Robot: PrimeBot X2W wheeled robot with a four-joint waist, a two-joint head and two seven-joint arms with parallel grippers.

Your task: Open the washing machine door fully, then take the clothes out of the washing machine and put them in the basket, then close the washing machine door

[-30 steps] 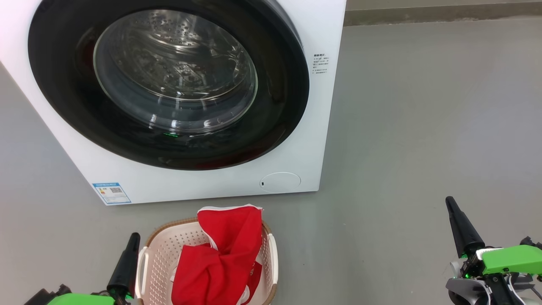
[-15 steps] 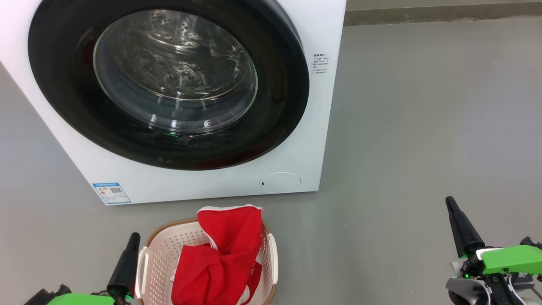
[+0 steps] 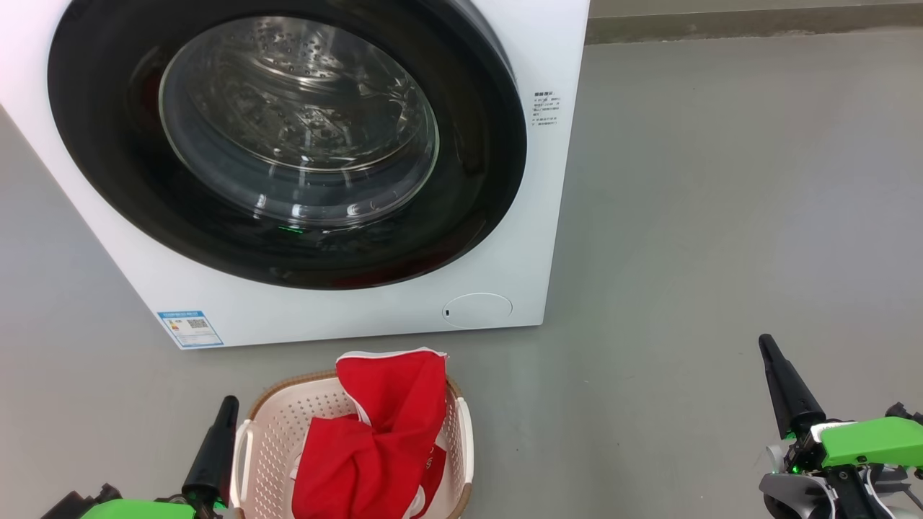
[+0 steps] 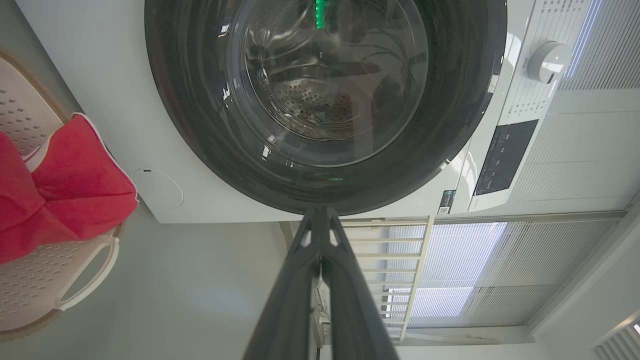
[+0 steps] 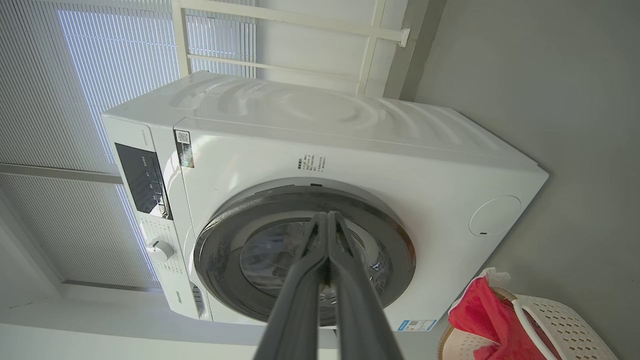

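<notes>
The white washing machine (image 3: pixel 360 310) stands ahead with its black-rimmed door (image 3: pixel 476 180) flat against its front; through the glass I see bare steel drum. Red clothes (image 3: pixel 375 440) with white trim lie heaped in the cream basket (image 3: pixel 270 440) on the floor before it, one edge draped over the far rim. My left gripper (image 3: pixel 229 401) is shut and empty just left of the basket. Far to the right, my right gripper (image 3: pixel 766 340) stands shut and empty over bare floor. The left wrist view shows the door (image 4: pixel 325 170) and clothes (image 4: pixel 75 185); the right wrist view shows the machine (image 5: pixel 350 150) and basket (image 5: pixel 555 320).
Grey floor (image 3: pixel 721 216) spreads to the right of the machine. A wall base (image 3: pixel 757 21) runs along the back. A small round hatch (image 3: pixel 477 310) and a blue label (image 3: pixel 190 328) sit low on the machine's front. Window blinds (image 5: pixel 100 75) hang behind it.
</notes>
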